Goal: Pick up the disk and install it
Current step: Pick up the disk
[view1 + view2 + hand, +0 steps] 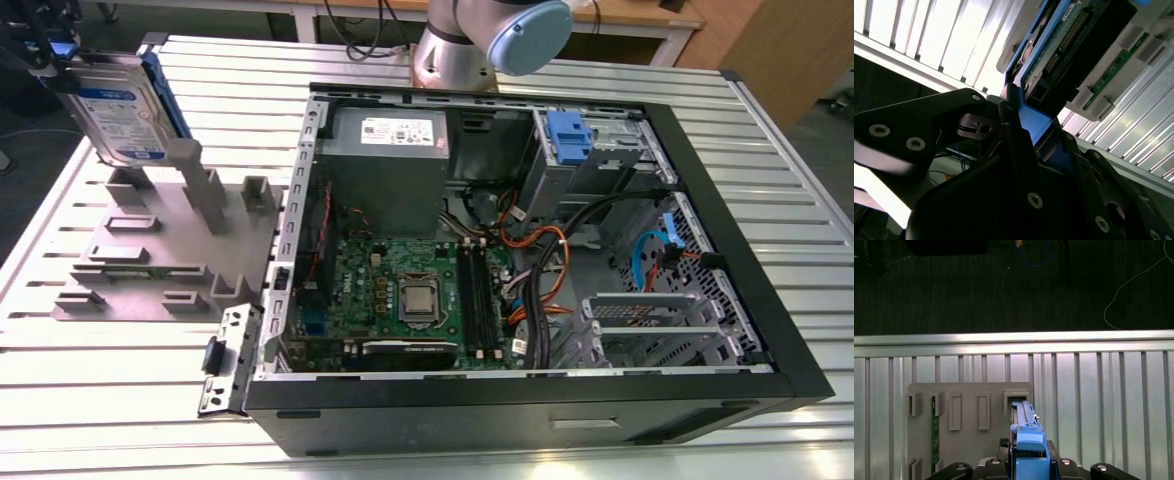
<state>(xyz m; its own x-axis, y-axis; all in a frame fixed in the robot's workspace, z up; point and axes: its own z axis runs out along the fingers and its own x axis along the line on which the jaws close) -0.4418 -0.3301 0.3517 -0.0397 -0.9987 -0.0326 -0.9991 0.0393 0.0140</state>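
Jaws grip the end handle of the blue-framed silver hard drive (123, 105), upright over the grey slotted holder (134, 270) on the ribbed metal table (240, 70). You hold plastic only, so it may twist, slip or snag a holder post; the wall of the open black computer case (534, 400) and its orange cables (530, 240) stand in the way.

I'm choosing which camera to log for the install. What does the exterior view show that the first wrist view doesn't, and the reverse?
Exterior view: the open computer case with its motherboard, the power supply, a blue bracket in the drive bay, and the arm. First wrist view: the dark floor beyond the table with a blue cable, and a green board standing in a holder slot. Shared: the disk, upright in its blue carrier, the grey holder and the slatted table.
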